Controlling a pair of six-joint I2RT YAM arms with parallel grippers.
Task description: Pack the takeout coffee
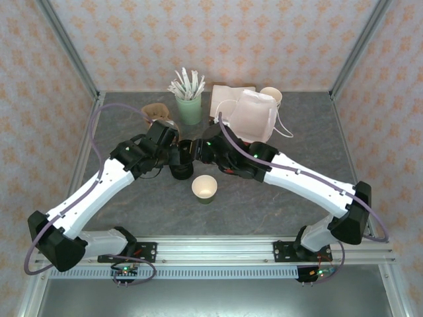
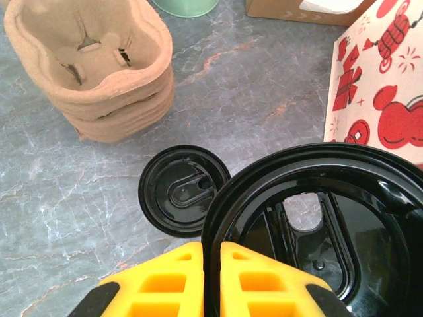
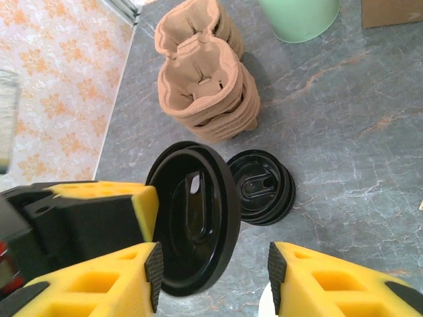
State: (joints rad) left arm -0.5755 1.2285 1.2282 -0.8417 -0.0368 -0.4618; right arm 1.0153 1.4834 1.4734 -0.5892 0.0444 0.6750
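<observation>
My left gripper [image 2: 211, 247] is shut on the rim of a loose black lid [image 2: 370, 191], held on edge above the table. The same lid [image 3: 192, 224] stands between the fingers of my right gripper [image 3: 213, 274], close to one pad; the jaws are open and the other pad is well clear of it. Both grippers meet mid-table, the left gripper [image 1: 180, 153] beside the right gripper [image 1: 199, 150]. An open lidless paper cup [image 1: 205, 188] stands just in front of them. The takeout coffee is this open cup.
A short stack of black lids [image 2: 182, 191] lies on the table under the grippers. Stacked pulp cup carriers [image 2: 92, 59] stand at the back left. A green cup of stirrers [image 1: 188, 105] and a white paper bag [image 1: 251, 115] stand at the back.
</observation>
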